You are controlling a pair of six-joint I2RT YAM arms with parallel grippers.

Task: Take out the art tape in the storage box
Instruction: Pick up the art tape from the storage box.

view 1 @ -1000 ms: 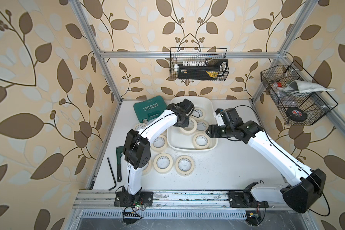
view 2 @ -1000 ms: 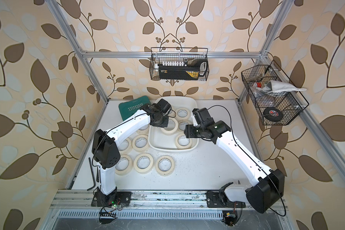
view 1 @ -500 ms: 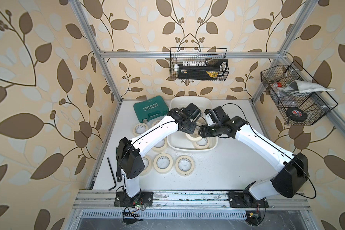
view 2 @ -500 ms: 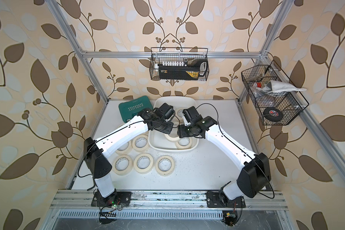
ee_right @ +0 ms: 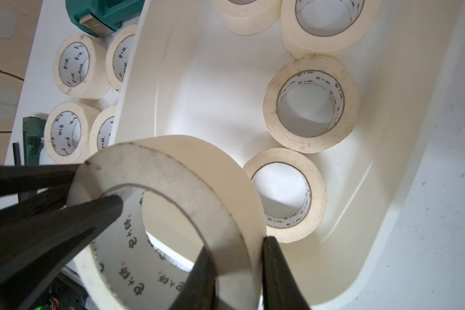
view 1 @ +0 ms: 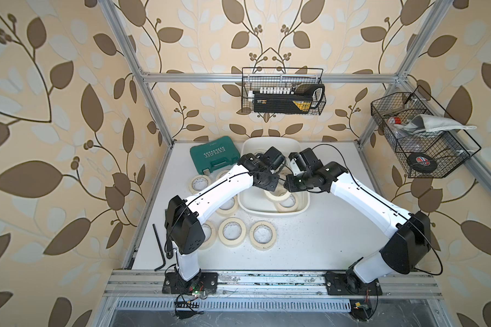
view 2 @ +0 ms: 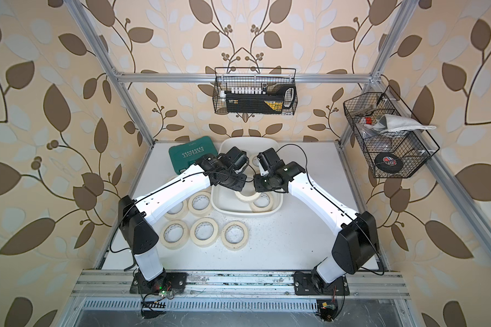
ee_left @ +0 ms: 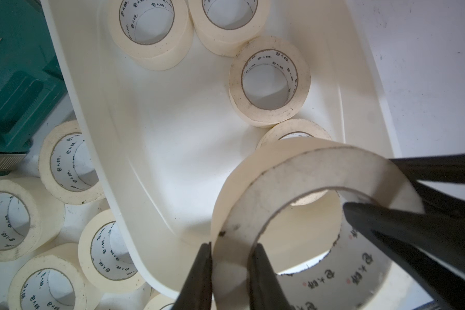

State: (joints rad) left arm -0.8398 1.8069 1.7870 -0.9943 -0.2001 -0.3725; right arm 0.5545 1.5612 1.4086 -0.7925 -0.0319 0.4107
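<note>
Left tool [ee_left: 231, 245], right tool [ee_right: 236, 245] (both clamped) hold one art tape [ee_left: 306, 174].

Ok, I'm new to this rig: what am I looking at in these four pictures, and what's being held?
Two white robot arms stand at a table, each ending in a two-fingered pincer. Both top views look down from overhead; the other two come from cameras on the wrists. Cream tape rolls lie flat on the table and in the white storage box, beside a teal case. The left pincer and right pincer both clamp one roll over the box.
</note>
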